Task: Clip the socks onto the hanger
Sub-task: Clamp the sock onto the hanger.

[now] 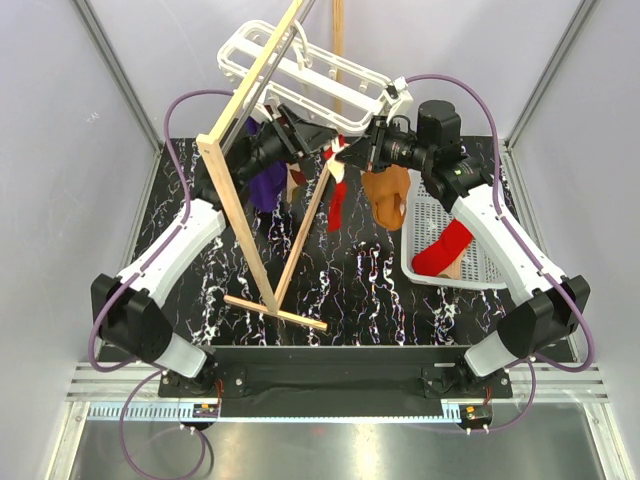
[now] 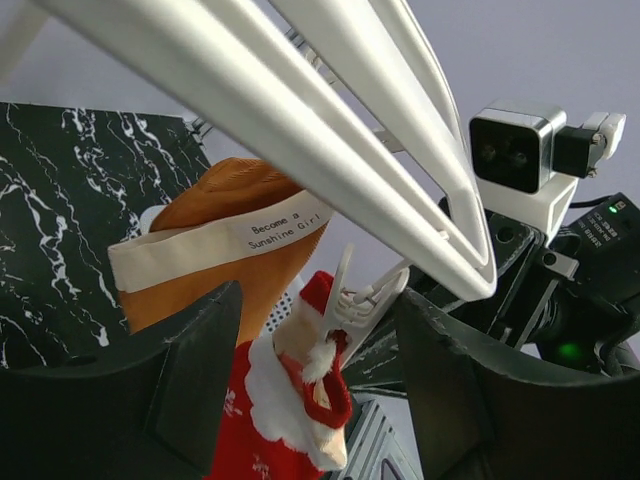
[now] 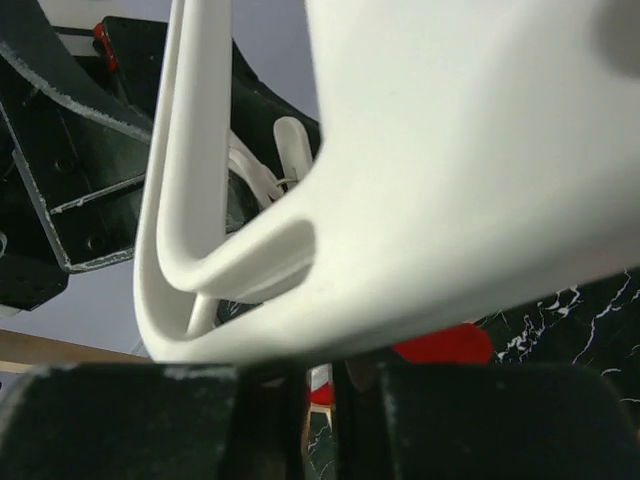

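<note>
wood a-frame stand (image 1: 240, 230) tops out beside the glossy white barred plastic hanger (image 1: 300, 68), where a fuzzy-cuffed red sock (image 2: 265, 420) hangs at a slim peg (image 2: 352, 298) between the left gripper's (image 2: 318, 350) wide-spread fingers, the right gripper's (image 3: 335, 400) fingers nearly together under a bar, grip untellable.

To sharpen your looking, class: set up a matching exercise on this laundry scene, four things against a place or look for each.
1 purple sock
2 orange sock
3 plain red sock
4 basket

A lies by the basket's edge
B white, perforated
C hangs furthest left
D lies in the basket

Pairs: 1-C, 2-A, 3-D, 4-B
</note>
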Robot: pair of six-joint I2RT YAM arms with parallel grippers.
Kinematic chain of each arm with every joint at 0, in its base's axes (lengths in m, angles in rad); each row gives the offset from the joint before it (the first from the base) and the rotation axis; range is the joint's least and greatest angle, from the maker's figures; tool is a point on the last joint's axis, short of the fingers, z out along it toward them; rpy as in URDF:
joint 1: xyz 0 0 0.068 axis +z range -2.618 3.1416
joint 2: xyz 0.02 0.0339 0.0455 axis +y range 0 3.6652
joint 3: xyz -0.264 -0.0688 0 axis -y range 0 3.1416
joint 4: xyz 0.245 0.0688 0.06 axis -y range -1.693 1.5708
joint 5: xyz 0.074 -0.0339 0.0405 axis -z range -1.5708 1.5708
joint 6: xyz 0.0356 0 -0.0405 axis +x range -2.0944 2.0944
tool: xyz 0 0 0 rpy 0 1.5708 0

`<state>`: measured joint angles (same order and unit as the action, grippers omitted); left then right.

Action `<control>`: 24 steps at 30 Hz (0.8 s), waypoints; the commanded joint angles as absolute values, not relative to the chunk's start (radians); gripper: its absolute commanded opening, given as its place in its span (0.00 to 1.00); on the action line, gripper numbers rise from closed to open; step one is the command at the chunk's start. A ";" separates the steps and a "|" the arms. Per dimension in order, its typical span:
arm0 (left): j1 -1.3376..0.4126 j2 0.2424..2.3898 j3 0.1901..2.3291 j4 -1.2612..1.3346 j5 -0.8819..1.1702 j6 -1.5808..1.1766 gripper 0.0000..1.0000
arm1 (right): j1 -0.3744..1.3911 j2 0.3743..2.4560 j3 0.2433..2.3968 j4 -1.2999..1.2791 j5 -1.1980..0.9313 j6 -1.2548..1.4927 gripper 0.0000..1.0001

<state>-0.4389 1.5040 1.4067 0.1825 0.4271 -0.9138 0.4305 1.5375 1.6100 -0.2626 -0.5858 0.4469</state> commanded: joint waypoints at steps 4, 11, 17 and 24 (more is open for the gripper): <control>-0.425 1.407 1.361 0.265 0.419 -0.913 0.65 | 0.440 1.511 1.646 -0.291 -0.532 0.446 0.46; -0.413 1.315 1.304 0.265 0.364 -0.911 0.64 | 0.440 1.415 1.640 -0.460 -0.341 0.362 0.63; -0.408 1.299 1.363 0.115 0.296 -0.893 0.63 | 0.439 1.316 1.560 -0.564 -0.069 0.281 0.74; -0.410 1.276 1.410 -0.023 0.218 -0.845 0.64 | 0.414 1.290 1.402 -0.418 0.149 0.273 1.00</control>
